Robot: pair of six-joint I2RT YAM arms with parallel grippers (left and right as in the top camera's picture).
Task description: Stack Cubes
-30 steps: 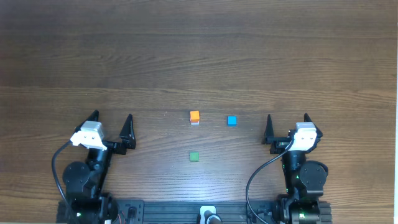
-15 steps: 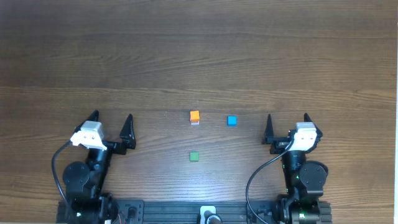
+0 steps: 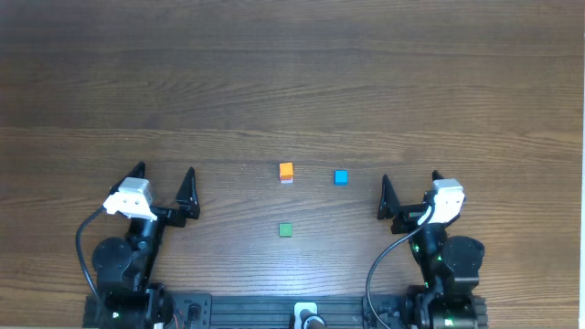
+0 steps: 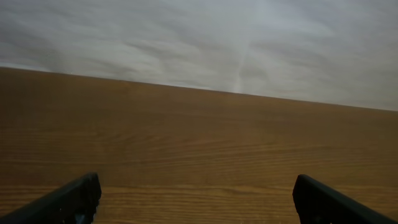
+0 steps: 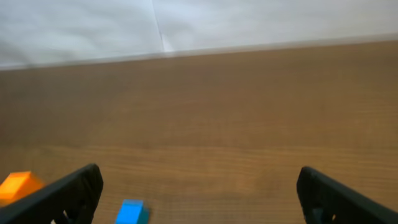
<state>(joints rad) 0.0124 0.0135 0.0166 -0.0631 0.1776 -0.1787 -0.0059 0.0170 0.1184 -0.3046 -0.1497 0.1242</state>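
An orange cube (image 3: 286, 170) sits on top of a pale cube (image 3: 287, 180) near the table's middle. To its right lies a blue cube (image 3: 341, 177), and a green cube (image 3: 285, 230) lies nearer the arm bases. My left gripper (image 3: 164, 174) stands open at the left, well apart from the cubes, with bare wood between its fingers (image 4: 74, 199). My right gripper (image 3: 409, 179) is open at the right, a short way right of the blue cube. Its wrist view shows the blue cube (image 5: 132, 212) and the orange cube (image 5: 20, 185) ahead.
The wooden table (image 3: 292, 82) stretches wide beyond the cubes. A pale wall (image 4: 199, 43) rises past the table's far edge. Both arm bases and cables sit along the near edge (image 3: 302, 311).
My right gripper has shifted a little to the left, toward the blue cube. The left arm and the cubes have not moved.
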